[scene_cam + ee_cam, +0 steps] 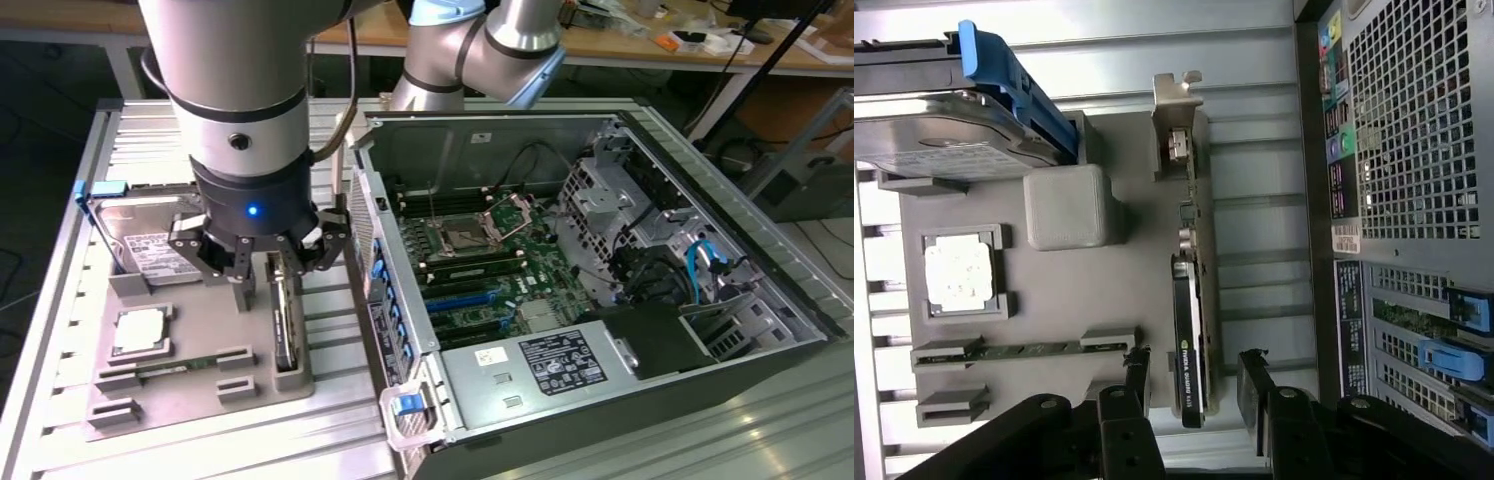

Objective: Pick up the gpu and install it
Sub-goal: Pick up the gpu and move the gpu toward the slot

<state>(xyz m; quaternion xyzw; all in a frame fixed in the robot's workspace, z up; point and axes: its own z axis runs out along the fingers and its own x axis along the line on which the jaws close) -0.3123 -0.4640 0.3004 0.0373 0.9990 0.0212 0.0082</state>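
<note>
From where I stand, the gpu [283,322] stands on edge in its slot of the grey holder tray [200,400], on the tabletop [80,440] beside the open computer case [561,250]. The gripper [274,275] hangs right over it. In the wrist view the fingers [1137,375] are spread, one on each side of the card's fan end, with a gap showing on both sides, so nothing is pinched yet. To grasp well, I reckon the card should sit midway between the fingers, with the pads meeting its flat faces squarely so it doesn't twist in the slot. The hard drive [154,245] and processor chip [140,330] sit apart.
</note>
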